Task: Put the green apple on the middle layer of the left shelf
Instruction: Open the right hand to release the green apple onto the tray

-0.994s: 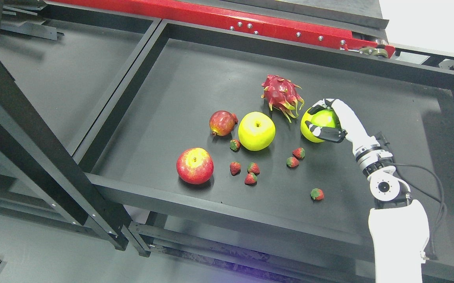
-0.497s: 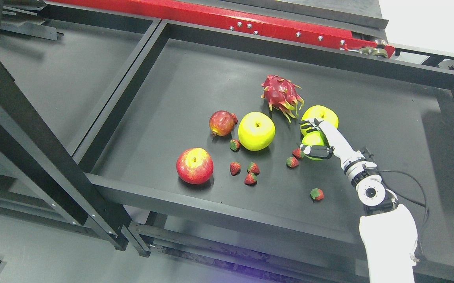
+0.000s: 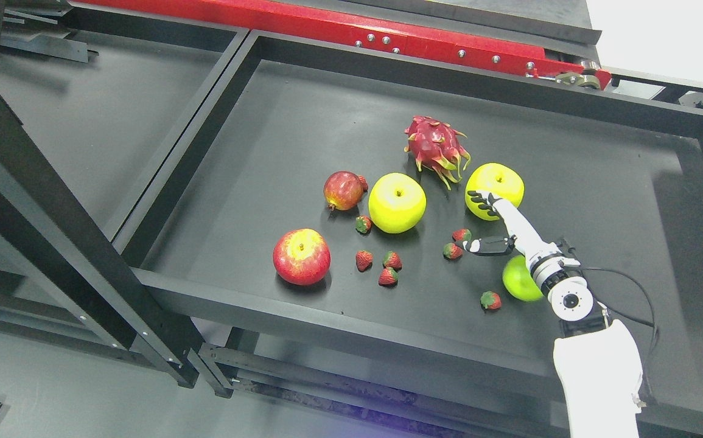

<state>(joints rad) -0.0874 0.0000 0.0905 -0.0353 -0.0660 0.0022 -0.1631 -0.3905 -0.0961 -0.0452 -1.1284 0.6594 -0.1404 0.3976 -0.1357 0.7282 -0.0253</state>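
Note:
A small green apple point(image 3: 517, 281) lies on the black tray point(image 3: 302, 121), partly hidden behind my right wrist. My right hand point(image 3: 476, 222) hovers just up and left of it, open, fingers spread and holding nothing. Its upper fingertips point(image 3: 479, 198) overlap the lower edge of a yellow-green apple point(image 3: 497, 181). The left shelf's dark surface point(image 3: 101, 115) lies at the picture's left, beyond the tray's rim. My left arm does not show.
On the tray are a second yellow-green apple point(image 3: 397, 202), a red apple, a pomegranate, a dragon fruit point(image 3: 436, 146) and several strawberries point(image 3: 388, 267). A black frame post point(image 3: 53, 213) crosses the left foreground. A red beam point(image 3: 339, 30) runs along the back.
My right hand moved down with the green apple, then its fingers opened. The apple left the hand and now rests on the tray near the wrist.

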